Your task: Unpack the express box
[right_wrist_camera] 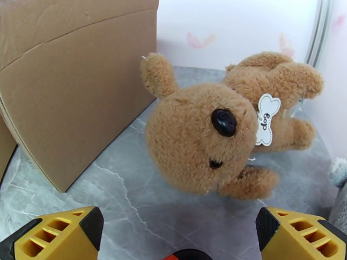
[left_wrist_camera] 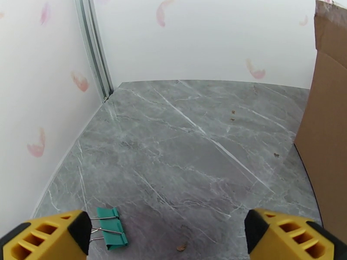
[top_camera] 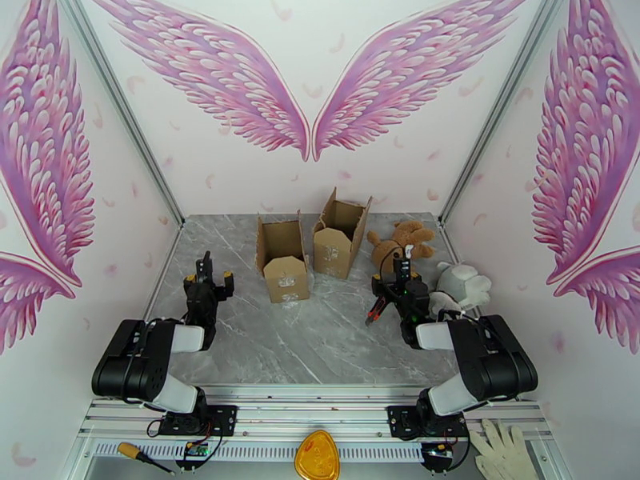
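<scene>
Two open cardboard express boxes stand mid-table with flaps up, the left box (top_camera: 282,262) and the right box (top_camera: 342,232). A brown plush dog (top_camera: 402,240) with a white bone tag lies on the table right of them, and a white plush toy (top_camera: 462,284) lies nearer the right wall. My left gripper (top_camera: 210,275) hangs open to the left of the left box, whose wall (left_wrist_camera: 325,126) fills its right edge. My right gripper (top_camera: 398,275) is open just short of the plush dog (right_wrist_camera: 208,135), with the right box (right_wrist_camera: 73,79) to its left. Nothing sits between either pair of fingers.
A green binder clip (left_wrist_camera: 108,226) lies on the grey marble table (left_wrist_camera: 182,148) by my left finger. Booth walls close in on three sides. On the front rail lie a white glove (top_camera: 500,450), a screwdriver (top_camera: 144,456) and a yellow object (top_camera: 316,458).
</scene>
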